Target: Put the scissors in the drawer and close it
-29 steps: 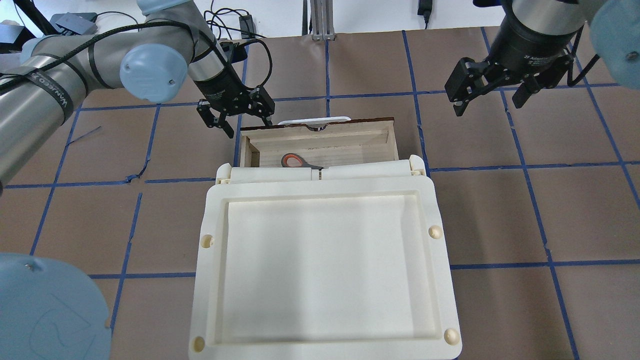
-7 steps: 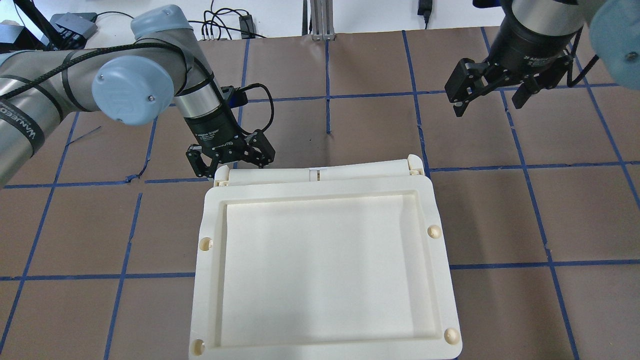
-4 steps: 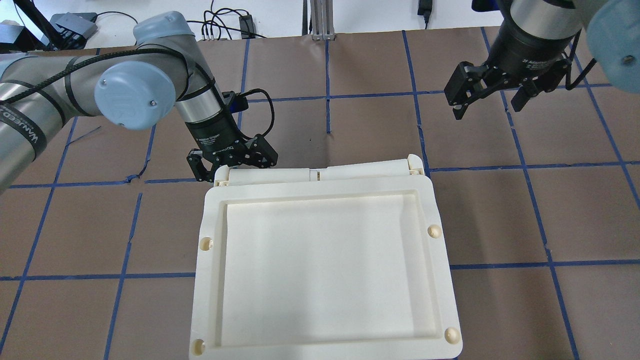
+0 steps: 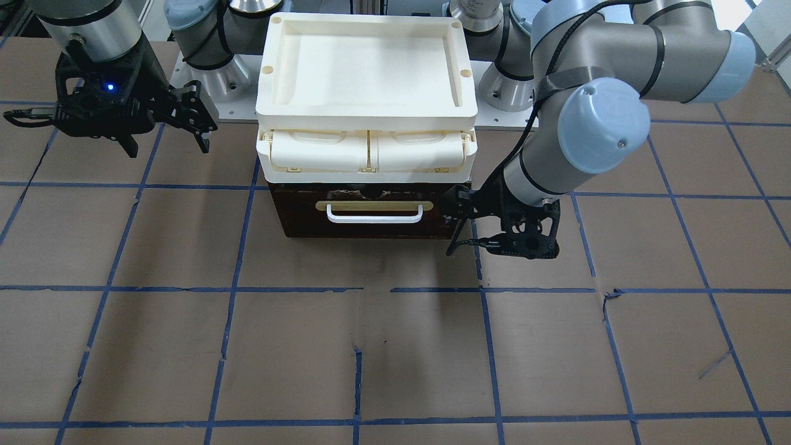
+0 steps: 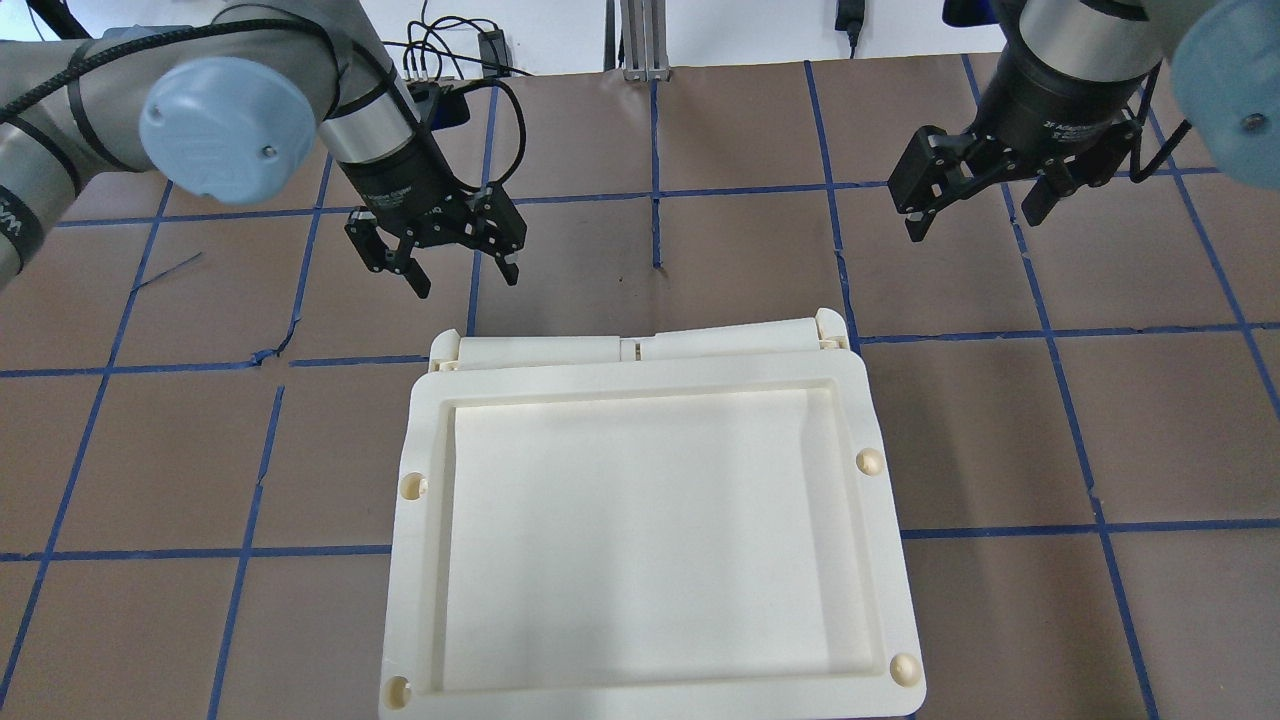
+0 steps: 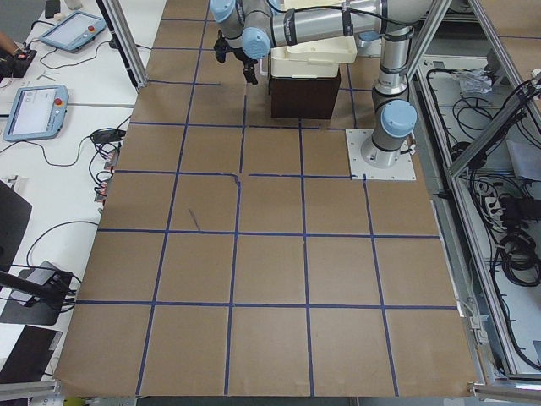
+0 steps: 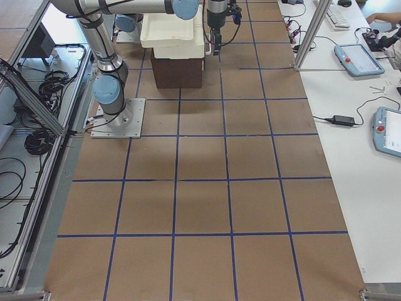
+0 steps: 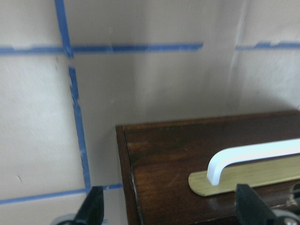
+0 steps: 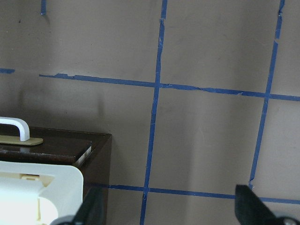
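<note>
The drawer (image 4: 371, 227) is shut flush under the cream unit; its dark brown front, brass plate and white bar handle (image 4: 375, 214) face away from me. The scissors are hidden. My left gripper (image 5: 466, 284) is open and empty, apart from the unit's far left corner; in the front-facing view it (image 4: 456, 230) sits beside the drawer front's end. Its wrist view shows the drawer front (image 8: 164, 159) and handle (image 8: 253, 159) close below. My right gripper (image 5: 975, 215) is open and empty, off to the far right (image 4: 168, 148).
The cream plastic unit with the tray top (image 5: 650, 520) stands over the drawer in mid-table, and a corner of it shows in the right wrist view (image 9: 33, 192). Brown paper with blue tape lines covers the table (image 4: 371, 346). Cables lie past the far edge (image 5: 460, 50).
The drawer, open with the scissors inside 3.9 s ago, is shut. My left gripper was against the unit's far left corner and has since drawn back from it. The right arm barely moved.
</note>
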